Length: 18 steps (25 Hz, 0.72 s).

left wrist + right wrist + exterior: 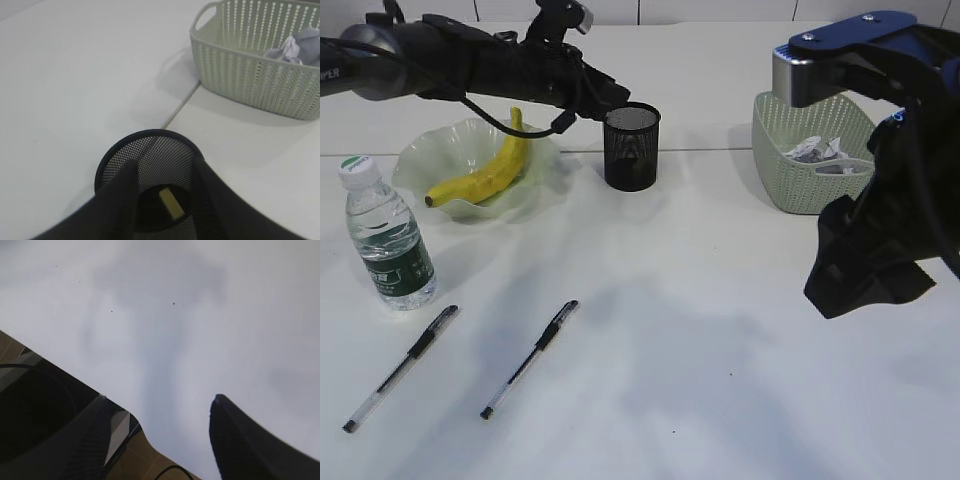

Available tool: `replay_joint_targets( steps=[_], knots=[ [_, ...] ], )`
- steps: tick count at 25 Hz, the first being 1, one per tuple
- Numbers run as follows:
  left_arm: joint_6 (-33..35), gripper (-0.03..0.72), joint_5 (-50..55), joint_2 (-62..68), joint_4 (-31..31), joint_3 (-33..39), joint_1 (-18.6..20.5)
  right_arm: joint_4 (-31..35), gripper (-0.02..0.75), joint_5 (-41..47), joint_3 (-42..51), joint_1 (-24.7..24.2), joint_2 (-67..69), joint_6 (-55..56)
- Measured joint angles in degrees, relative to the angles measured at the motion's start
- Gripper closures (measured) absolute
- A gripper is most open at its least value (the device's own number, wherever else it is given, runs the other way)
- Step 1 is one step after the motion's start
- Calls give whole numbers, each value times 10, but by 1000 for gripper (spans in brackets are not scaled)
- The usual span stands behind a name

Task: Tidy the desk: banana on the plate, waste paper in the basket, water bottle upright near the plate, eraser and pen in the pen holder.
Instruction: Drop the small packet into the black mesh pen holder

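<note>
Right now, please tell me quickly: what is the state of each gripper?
Left gripper: open above the pen holder, holding nothing; the eraser lies inside.
Right gripper: open, empty, above bare table.

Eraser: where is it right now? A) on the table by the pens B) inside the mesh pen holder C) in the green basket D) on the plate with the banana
B: the left wrist view shows the yellowish eraser lying at the bottom of the black mesh pen holder, seen between the open jaws above it.
</note>
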Motion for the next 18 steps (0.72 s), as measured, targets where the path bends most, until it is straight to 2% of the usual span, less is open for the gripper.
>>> replay_joint_targets(
  steps=[9, 18],
  knots=[
    [-214, 423, 21, -56, 246, 0, 0, 0, 276, 0, 0, 0, 0, 0],
    [-453, 421, 131, -100, 420, -1, 0, 0, 276, 0, 0, 0, 0, 0]
  ],
)
